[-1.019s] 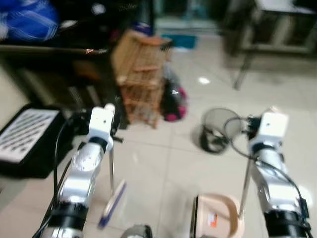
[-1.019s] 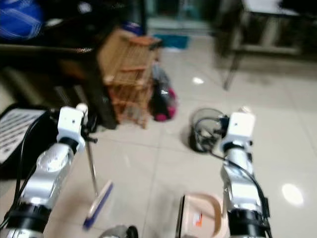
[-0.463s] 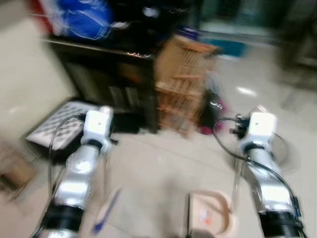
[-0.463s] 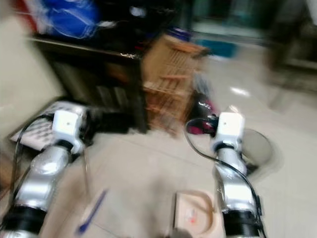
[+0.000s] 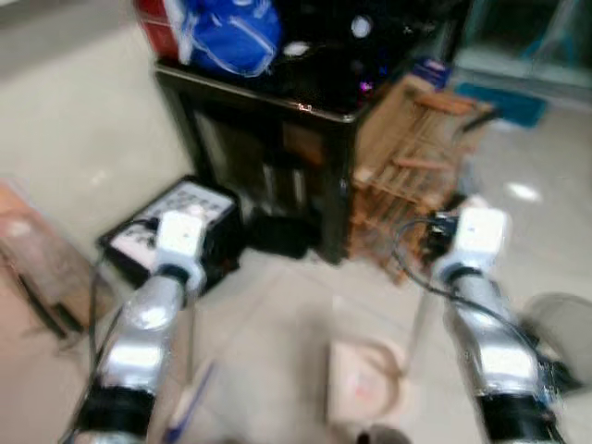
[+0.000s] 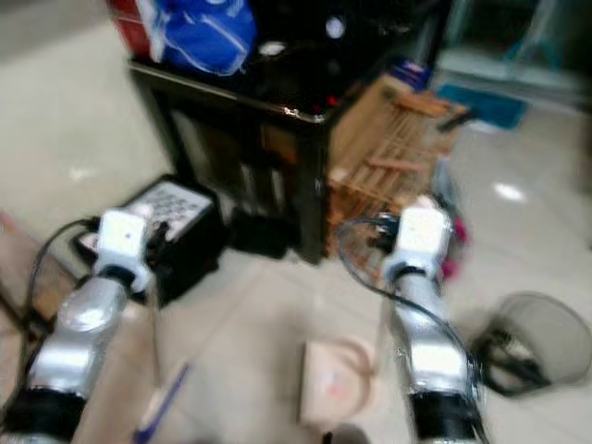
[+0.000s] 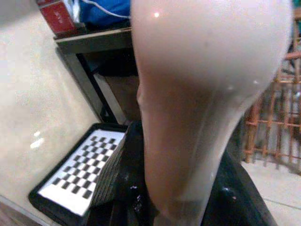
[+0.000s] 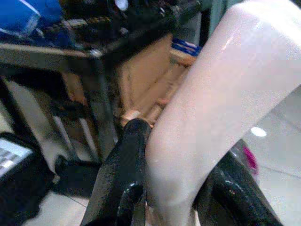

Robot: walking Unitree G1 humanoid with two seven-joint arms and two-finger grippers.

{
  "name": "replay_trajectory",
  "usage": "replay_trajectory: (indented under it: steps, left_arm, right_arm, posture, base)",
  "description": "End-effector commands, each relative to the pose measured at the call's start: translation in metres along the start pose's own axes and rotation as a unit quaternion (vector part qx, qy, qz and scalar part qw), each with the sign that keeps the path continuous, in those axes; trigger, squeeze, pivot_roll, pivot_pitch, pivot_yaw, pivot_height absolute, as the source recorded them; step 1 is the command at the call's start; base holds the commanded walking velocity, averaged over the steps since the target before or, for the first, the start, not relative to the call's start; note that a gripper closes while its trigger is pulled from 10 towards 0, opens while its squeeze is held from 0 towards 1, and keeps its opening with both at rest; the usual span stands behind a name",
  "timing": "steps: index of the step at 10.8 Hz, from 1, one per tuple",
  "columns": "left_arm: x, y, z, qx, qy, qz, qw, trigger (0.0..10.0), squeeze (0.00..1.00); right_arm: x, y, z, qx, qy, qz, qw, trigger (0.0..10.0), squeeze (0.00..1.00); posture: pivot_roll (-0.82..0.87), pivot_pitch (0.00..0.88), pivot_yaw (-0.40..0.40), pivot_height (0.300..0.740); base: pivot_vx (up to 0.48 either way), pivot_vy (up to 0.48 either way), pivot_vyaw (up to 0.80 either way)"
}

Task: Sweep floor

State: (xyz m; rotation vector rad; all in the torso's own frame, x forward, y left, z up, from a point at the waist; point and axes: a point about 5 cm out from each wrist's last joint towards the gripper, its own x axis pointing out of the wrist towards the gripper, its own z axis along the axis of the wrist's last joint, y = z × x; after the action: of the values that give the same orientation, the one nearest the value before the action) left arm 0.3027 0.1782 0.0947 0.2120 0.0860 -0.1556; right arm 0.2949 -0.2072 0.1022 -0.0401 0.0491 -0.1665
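Pale tiled floor (image 5: 277, 314) spreads before a black cabinet (image 5: 268, 157) and wooden crate (image 5: 416, 176), where my left gripper (image 7: 183, 207) has its fingers clamped on the blue-headed broom's pale handle (image 7: 207, 94) and my right gripper (image 8: 174, 197) likewise grips the beige dustpan's handle (image 8: 221, 94), pan (image 5: 365, 384) low between my arms.

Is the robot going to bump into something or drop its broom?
It might. The left gripper is shut on the broom handle and the right gripper on the dustpan handle, so a drop looks unlikely. But the black table and wooden rack stand close ahead, and the dustpan could knock them. The mesh bin on the robot's right could tip if the arm swings.
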Motion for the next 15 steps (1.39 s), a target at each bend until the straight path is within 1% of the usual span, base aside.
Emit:
replay_trajectory:
  steps: [1,2,3,4,5,6,7,8,9,10,11,12,13,14,15]
  left_arm:
    - [-0.001,0.01,-0.001,0.006,-0.001,0.017,1.0,10.0,0.0]
    - [0.002,0.01,-0.004,0.002,0.007,0.021,1.0,10.0,0.0]
    - [0.004,0.01,-0.005,0.005,0.008,0.017,1.0,10.0,0.0]
    - [0.008,0.012,-0.006,0.009,0.01,0.019,1.0,10.0,0.0]
    - [0.012,0.014,-0.003,0.008,0.006,0.022,1.0,10.0,0.0]
    - [0.017,0.015,0.003,0.009,-0.006,0.021,1.0,10.0,0.0]
    - [0.02,0.018,0.003,0.014,-0.01,0.03,0.999,10.0,0.0]
    - [0.023,0.024,-0.001,-0.003,-0.005,0.063,0.998,10.0,0.0]
    - [0.023,0.017,-0.001,-0.007,-0.006,0.052,0.999,10.0,0.0]
    - [0.022,0.006,-0.001,-0.012,-0.009,0.029,0.999,10.0,0.0]
    - [0.021,0.001,-0.006,-0.01,0.0,0.023,1.0,10.0,0.0]
    - [0.012,-0.002,-0.011,-0.016,-0.001,0.019,1.0,10.0,0.0]
    - [0.001,-0.003,-0.013,-0.027,-0.003,0.017,1.0,10.0,0.0]
    - [-0.006,-0.003,-0.015,-0.027,-0.003,0.014,1.0,10.0,0.0]
    - [-0.014,-0.002,-0.02,-0.019,0.009,0.014,1.0,10.0,0.0]
  right_arm:
    - [0.001,-0.008,0.009,0.0,-0.018,-0.01,1.0,10.0,0.0]
    - [0.002,-0.018,0.006,0.02,-0.016,-0.022,0.999,10.0,0.0]
    - [0.002,-0.024,0.006,0.027,-0.017,-0.027,0.999,10.0,0.0]
    - [0.004,-0.028,0.005,0.029,-0.019,-0.028,0.999,10.0,0.0]
    - [0.007,-0.03,0.008,0.027,-0.024,-0.027,0.999,10.0,0.0]
    - [0.01,-0.033,0.013,0.031,-0.036,-0.025,0.999,10.0,0.0]
    - [0.013,-0.038,0.011,0.033,-0.038,-0.037,0.998,10.0,0.0]
    - [0.021,-0.044,0.005,0.057,-0.027,-0.069,0.996,10.0,0.0]
    - [0.02,-0.043,0.008,0.055,-0.037,-0.062,0.996,10.0,0.0]
    - [0.014,-0.037,0.014,0.045,-0.05,-0.044,0.997,10.0,0.0]
    - [0.009,-0.033,0.011,0.027,-0.047,-0.032,0.998,10.0,0.0]
    - [-0.002,-0.031,0.0,0.023,-0.029,-0.025,0.999,10.0,0.0]
    - [-0.012,-0.027,-0.011,0.025,-0.011,-0.018,0.999,10.0,0.0]
    - [-0.018,-0.024,-0.021,0.032,0.012,-0.016,0.999,10.0,0.0]
    - [-0.025,-0.021,-0.033,0.042,0.046,-0.033,0.998,10.0,0.0]
  posture:
    - [-0.08,0.029,0.067,0.74]
    - [-0.09,0.006,0.07,0.74]
    - [-0.09,0.0,0.069,0.74]
    - [-0.09,0.0,0.073,0.74]
    - [-0.09,0.0,0.075,0.74]
    - [-0.08,0.0,0.049,0.74]
    - [-0.06,0.0,0.035,0.74]
    - [-0.08,0.0,0.044,0.74]
    - [-0.09,0.0,0.038,0.74]
    - [-0.11,0.0,0.039,0.74]
    - [-0.11,0.0,0.031,0.74]
    - [-0.1,0.0,0.012,0.74]
    - [-0.07,0.007,0.0,0.74]
    - [-0.06,0.024,-0.001,0.74]
    - [-0.04,0.045,0.002,0.74]
  base:
    - [0.0,0.0,0.0]
    - [0.0,0.0,0.0]
    - [0.0,0.0,0.0]
    - [0.0,0.0,0.0]
    - [0.0,0.0,0.0]
    - [0.0,0.0,0.0]
    - [0.0,0.0,0.0]
    - [0.0,0.0,0.0]
    - [0.0,0.0,0.0]
    - [0.0,0.0,0.0]
    - [0.0,0.0,0.0]
    - [0.0,0.0,0.0]
    - [0.0,0.0,0.0]
    - [0.0,0.0,0.0]
    - [0.0,0.24,-0.8]
